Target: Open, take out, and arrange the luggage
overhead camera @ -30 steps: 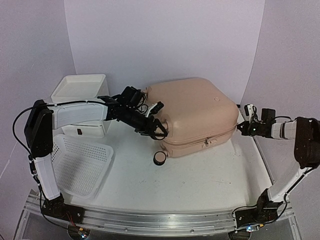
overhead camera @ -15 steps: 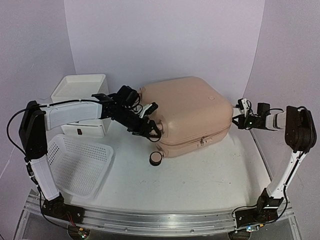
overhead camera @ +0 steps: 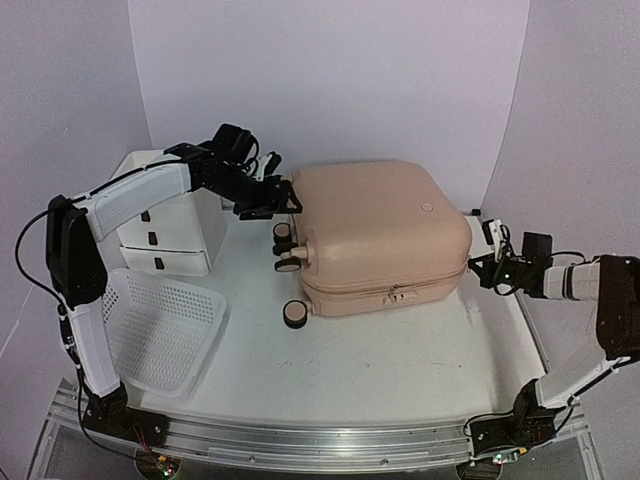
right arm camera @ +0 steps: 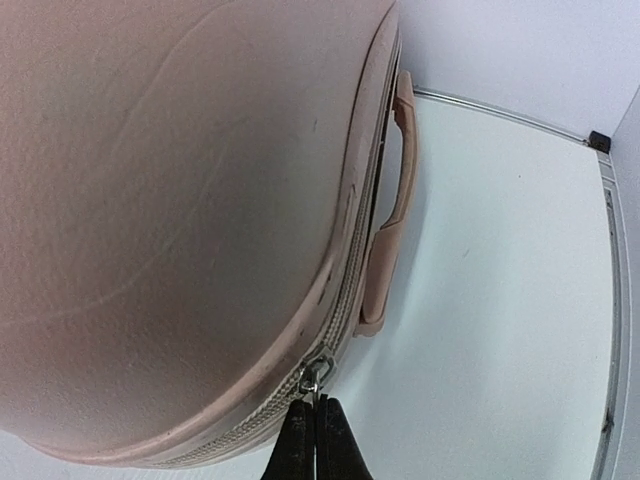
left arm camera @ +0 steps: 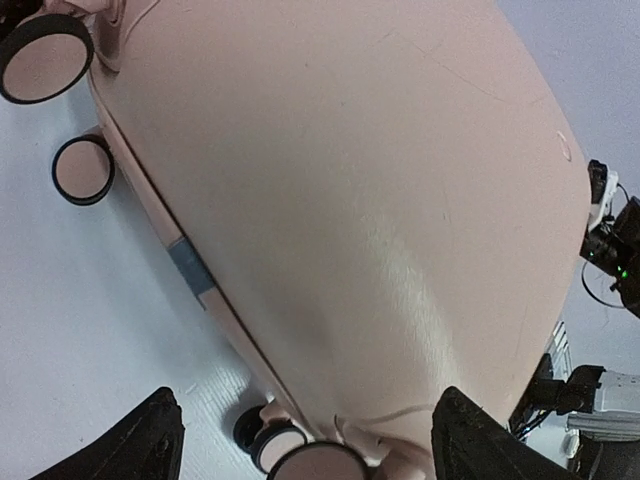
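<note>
Swung round, the suitcase (overhead camera: 385, 235) lies closed at the table's (overhead camera: 400, 360) centre, wheels (overhead camera: 288, 262) toward 9 o'clock; left gripper (overhead camera: 270, 197), jaws wide, has lifted clear to 10 o'clock; right gripper (right arm camera: 313, 410) at 3 o'clock pinches the zipper pull (right arm camera: 314, 374), probably ready to unzip.

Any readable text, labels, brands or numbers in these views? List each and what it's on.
No text can be read in any view.
Round emblem on the luggage shell: too small to read.
Grey patch on the luggage seam, left wrist view: no lettering shows.
Dark marks on the white drawer unit fronts: too small to tell whether they carry text.
</note>
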Available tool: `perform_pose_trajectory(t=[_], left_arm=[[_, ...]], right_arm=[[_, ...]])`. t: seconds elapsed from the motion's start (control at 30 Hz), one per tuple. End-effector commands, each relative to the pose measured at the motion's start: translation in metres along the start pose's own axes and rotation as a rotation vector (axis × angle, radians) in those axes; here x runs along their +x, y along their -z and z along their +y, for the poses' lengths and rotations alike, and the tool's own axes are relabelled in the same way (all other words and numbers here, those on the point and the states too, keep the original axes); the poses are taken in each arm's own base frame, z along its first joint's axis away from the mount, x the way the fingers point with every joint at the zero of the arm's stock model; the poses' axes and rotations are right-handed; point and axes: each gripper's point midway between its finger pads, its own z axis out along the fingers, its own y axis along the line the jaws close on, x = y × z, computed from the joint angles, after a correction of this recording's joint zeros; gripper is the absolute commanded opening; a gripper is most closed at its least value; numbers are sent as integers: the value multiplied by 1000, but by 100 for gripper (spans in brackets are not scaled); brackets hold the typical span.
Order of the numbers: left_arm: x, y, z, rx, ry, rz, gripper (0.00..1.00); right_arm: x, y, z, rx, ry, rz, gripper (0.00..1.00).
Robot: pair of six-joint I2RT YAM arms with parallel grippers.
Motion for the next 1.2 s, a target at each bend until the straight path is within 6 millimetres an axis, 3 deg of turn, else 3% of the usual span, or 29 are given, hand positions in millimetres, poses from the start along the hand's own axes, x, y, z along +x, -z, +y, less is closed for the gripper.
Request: perform_pose_trajectory(t=[0.0,0.1,0.2,0.37,0.43,0.5,0.67,0.8,0.9,1.03,1.17], left_arm=[[-21,-21,-8,18,-24,-11,86],[-28,-34,-15,71,-50,3,85],[-30,-48,-25,146,-55,28,85],[-30,-67,-37,226,-103,54,85],[-34,-64,-39,211,-134,34,85],[-41,-50,-39,170,-159,0,86],[-52,6,-37,26,-145,-93,85],[-46,58,-34,-77,16,-178,85],[-30,97,-19,-181,247,-268,85],[8,107,8,-229,609,-301,85],[14,109,15,-219,864,-348,86]], right_arm=[[-45,23,58,-49,126,-149,0],[-29,38,103,-114,151,-134,0],[-16,54,134,-192,130,-112,0],[11,74,176,-331,90,-8,0],[16,82,188,-377,103,21,0],[20,89,192,-395,107,48,0],[21,94,193,-389,100,62,0],[22,92,187,-352,93,75,0],[20,92,183,-325,90,79,0],[17,95,184,-328,93,69,0],[15,97,185,-336,95,63,0]])
